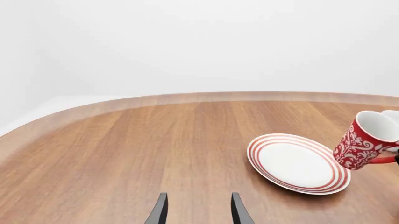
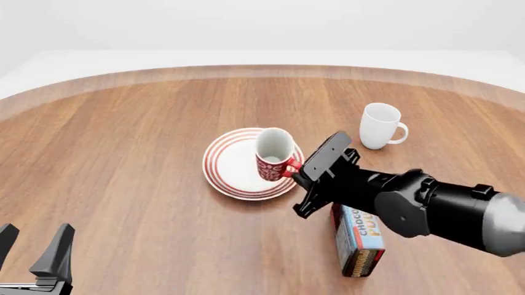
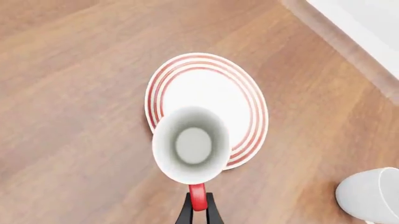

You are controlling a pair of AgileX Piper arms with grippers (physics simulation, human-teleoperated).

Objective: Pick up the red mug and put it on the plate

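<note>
My left end effector (image 2: 33,249) idles spread at 7 o'clock. The red mug (image 2: 275,153) hangs tilted over the plate (image 2: 230,166), its 3 o'clock rim. Right end effector (image 3: 198,210) pinches the thin handle; rigid, slick, breakable, likely swings.

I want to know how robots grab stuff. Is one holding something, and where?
Yes. The right gripper pinches the tall red mug with white pattern by its small red handle, above the red-ringed white plate. The left gripper is open, holding nothing.
</note>
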